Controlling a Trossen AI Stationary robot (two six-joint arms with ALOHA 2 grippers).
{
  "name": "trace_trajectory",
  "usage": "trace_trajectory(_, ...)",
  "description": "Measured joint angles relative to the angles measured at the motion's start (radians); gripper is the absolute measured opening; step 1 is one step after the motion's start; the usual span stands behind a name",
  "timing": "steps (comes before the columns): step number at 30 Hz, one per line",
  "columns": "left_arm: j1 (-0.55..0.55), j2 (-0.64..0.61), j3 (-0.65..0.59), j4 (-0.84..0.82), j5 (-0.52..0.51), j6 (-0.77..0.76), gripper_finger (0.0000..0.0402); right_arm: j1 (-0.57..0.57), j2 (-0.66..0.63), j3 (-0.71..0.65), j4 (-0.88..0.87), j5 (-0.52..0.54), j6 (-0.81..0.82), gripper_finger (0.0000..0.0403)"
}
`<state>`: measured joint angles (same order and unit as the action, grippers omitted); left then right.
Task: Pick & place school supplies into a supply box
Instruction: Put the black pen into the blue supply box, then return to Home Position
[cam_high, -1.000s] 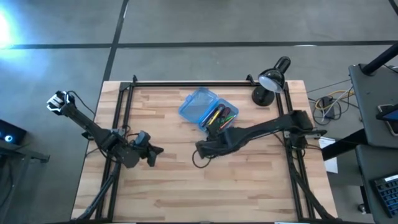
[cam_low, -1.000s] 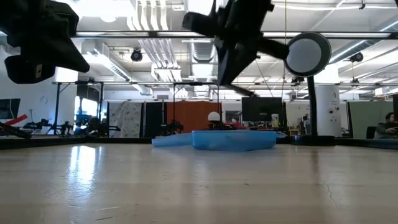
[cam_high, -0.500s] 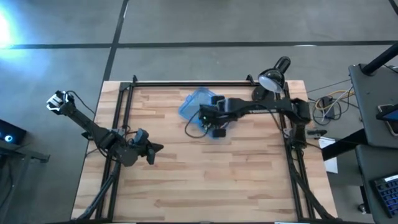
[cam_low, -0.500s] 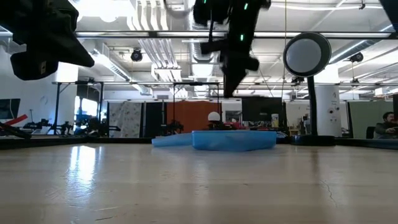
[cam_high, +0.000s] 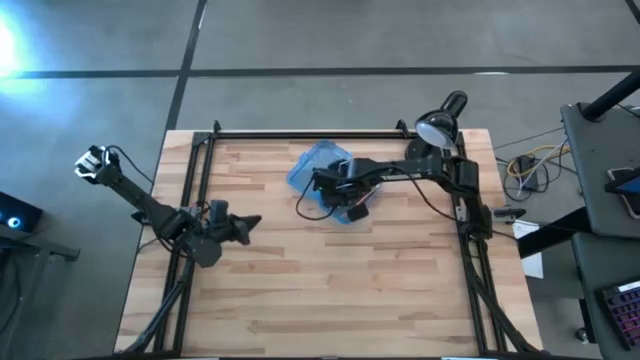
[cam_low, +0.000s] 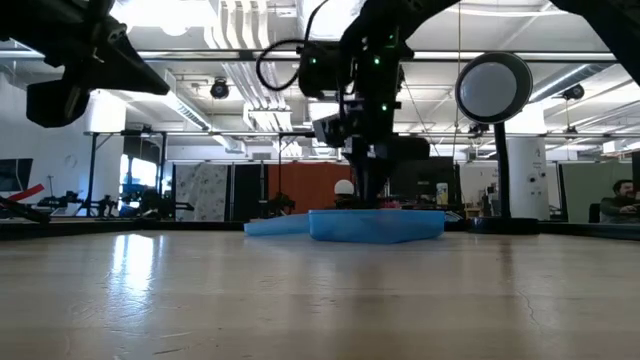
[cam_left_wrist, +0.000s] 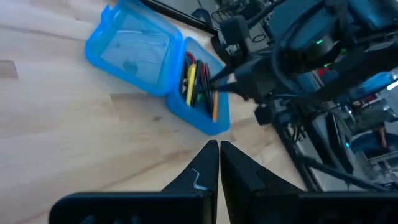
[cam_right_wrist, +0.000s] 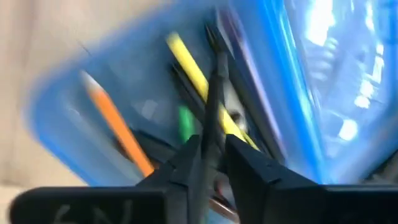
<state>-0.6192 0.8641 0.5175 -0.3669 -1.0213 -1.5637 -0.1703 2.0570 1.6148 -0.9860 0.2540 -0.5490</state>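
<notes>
While the right claw (cam_right_wrist: 211, 163) pinches a dark pencil (cam_right_wrist: 214, 93) over the filled half of the supply box (cam_high: 322, 170) at the surface's twelve o'clock, ready for release inside, the left claw (cam_left_wrist: 219, 152), pressed together, waits at nine o'clock.

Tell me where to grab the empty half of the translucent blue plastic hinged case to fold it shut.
Take the empty half by its long outer rim, opposite the hinge, coming from the side away from the pens. It lies flat and open, so that rim is the pinchable edge, and the right gripper holding a dark pen crowds the filled half.
</notes>
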Motion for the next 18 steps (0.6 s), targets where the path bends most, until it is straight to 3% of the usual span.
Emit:
trace_trajectory(2, 0.004, -0.001, 0.000, 0.001, 0.000, -0.011, 0.0001, -0.005, -0.018, 0.000, 0.019, -0.071, 0.045, 0.0080)
trace_trajectory(4, 0.004, -0.001, 0.001, 0.002, -0.002, -0.038, 0.0005, -0.012, -0.047, 0.000, 0.028, -0.076, 0.080, 0.0102)
trace_trajectory(11, 0.006, -0.001, 0.027, 0.002, -0.032, -0.038, 0.0028, -0.010, -0.177, 0.000, 0.033, 0.082, 0.107, 0.0163)
trace_trajectory(15, 0.000, 0.003, 0.026, 0.028, 0.052, -0.145, 0.0029, -0.001, -0.326, 0.000, 0.033, 0.089, 0.328, 0.0167)
trace_trajectory(16, -0.003, 0.009, 0.026, 0.052, 0.064, -0.135, 0.0029, 0.004, -0.363, 0.000, 0.033, 0.089, 0.395, 0.0166)
trace_trajectory(18, -0.006, 0.014, 0.026, 0.110, 0.114, 0.027, 0.0029, 0.016, -0.449, 0.000, 0.032, 0.088, 0.555, 0.0166)
